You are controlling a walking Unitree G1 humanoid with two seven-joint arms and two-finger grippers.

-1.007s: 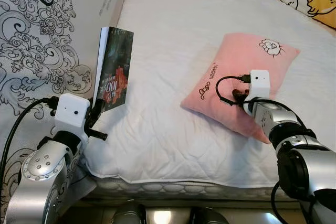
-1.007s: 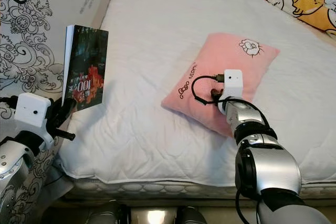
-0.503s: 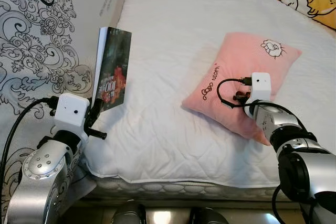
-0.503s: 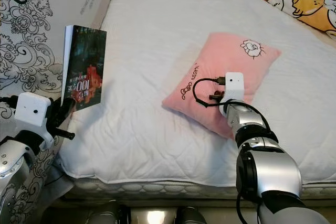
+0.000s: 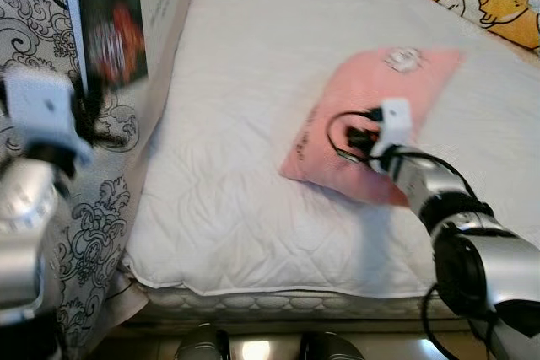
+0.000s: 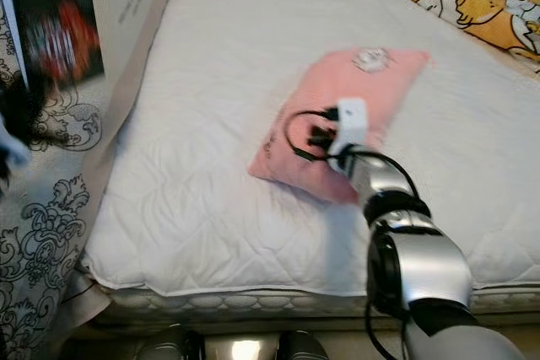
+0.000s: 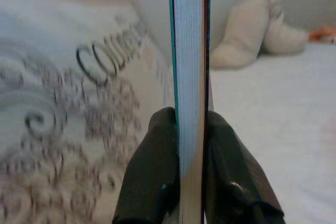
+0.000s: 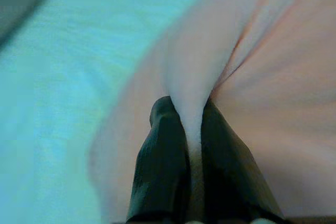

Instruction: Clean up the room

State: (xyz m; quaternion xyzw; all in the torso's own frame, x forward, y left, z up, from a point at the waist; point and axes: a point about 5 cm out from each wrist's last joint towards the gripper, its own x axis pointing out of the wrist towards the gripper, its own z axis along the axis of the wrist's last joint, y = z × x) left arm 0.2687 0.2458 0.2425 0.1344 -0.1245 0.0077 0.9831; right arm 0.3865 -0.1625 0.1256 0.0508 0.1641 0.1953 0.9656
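Both pickups look done: left end effector (image 7: pixel 190 129) clamps the book (image 5: pixel 108 18) upright, right end effector (image 8: pixel 191 129) pinches the pillow (image 5: pixel 371 120) and is lifting it off the bed (image 5: pixel 228 174); putting away remains.

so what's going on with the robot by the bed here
The robot stands at the foot of a white quilted bed with both arms busy. Its left gripper is clamped on the edge of a dark-covered book, held upright off the bed's left side. Its right gripper pinches a fold of the pink cartoon-print pillow, which is being lifted off the mattress.
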